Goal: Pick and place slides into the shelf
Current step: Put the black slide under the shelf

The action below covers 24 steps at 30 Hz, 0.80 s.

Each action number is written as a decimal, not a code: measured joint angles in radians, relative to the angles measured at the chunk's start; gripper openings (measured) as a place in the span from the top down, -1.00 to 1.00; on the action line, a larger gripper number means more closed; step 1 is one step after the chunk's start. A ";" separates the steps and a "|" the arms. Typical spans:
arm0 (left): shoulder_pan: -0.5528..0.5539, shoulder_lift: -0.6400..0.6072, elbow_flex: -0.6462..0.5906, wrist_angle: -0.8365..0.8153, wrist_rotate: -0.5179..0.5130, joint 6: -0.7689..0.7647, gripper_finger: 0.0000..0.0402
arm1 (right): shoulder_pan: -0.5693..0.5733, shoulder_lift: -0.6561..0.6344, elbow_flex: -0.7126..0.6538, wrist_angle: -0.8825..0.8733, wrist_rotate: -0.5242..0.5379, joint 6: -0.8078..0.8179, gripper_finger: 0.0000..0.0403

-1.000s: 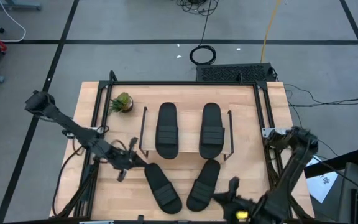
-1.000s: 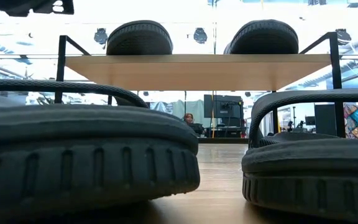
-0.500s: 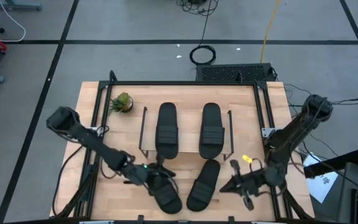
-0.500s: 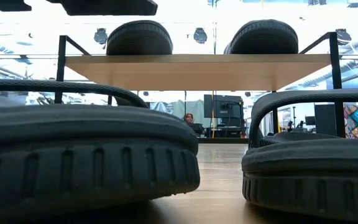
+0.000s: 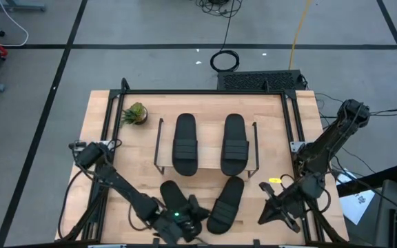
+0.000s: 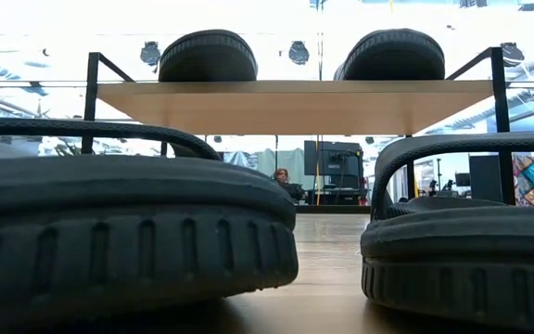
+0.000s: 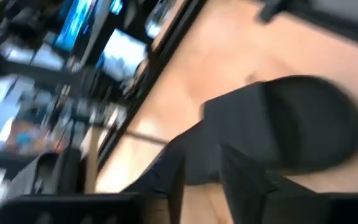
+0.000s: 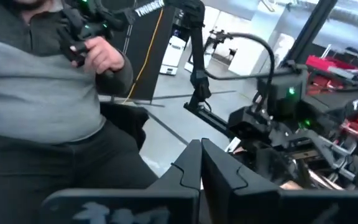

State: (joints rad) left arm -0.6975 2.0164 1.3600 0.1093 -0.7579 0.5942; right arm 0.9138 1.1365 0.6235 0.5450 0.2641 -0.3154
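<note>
Two black slides (image 5: 185, 143) (image 5: 233, 143) lie side by side on the top board of the shelf (image 5: 209, 170); the low view shows their ends (image 6: 207, 56) (image 6: 392, 54) above the board (image 6: 295, 102). Two more slides rest soles down on the table in front of the shelf, the left slide (image 5: 169, 195) (image 6: 128, 232) and the right slide (image 5: 226, 204) (image 6: 462, 232). My left gripper (image 5: 193, 215) (image 7: 202, 165) is open over the left slide's near end. My right gripper (image 5: 266, 215) (image 8: 201, 163) is shut near the table's right near corner.
A small potted plant (image 5: 135, 114) stands left of the shelf near the far edge. A black frame (image 5: 185, 93) runs around the tabletop. A person (image 8: 48, 93) sits in the room off the table. Bare wood (image 5: 274, 138) lies right of the shelf.
My left gripper has swept from beside the shelf's left near corner toward the table's near edge and right, ending over the left table slide's near end. My right arm has risen and its gripper has shifted slightly right. The slides have stayed in place.
</note>
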 joint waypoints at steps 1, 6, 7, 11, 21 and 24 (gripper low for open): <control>0.009 0.013 0.041 -0.053 -0.021 -0.037 0.40 | 0.000 0.007 0.000 0.004 -0.001 0.013 1.00; 0.065 0.046 0.209 -0.296 0.001 -0.302 0.08 | 0.000 0.031 0.000 0.013 0.027 0.055 1.00; 0.072 0.050 0.226 -0.331 0.013 -0.344 0.03 | 0.000 0.030 0.000 0.018 0.028 0.057 1.00; 0.061 0.060 0.250 -0.340 0.051 -0.398 -0.19 | 0.002 0.030 0.000 0.045 0.027 0.036 1.00; 0.040 0.138 0.250 -0.199 0.117 -0.430 -0.47 | 0.004 0.018 0.000 0.111 0.055 0.012 1.00; 0.055 0.185 0.250 -0.131 0.142 -0.396 -0.46 | 0.004 0.001 0.000 0.112 0.054 0.008 1.00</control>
State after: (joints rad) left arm -0.6428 2.2017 1.6096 -0.0221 -0.6158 0.1979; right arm 0.9176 1.1379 0.6236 0.6574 0.3180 -0.3071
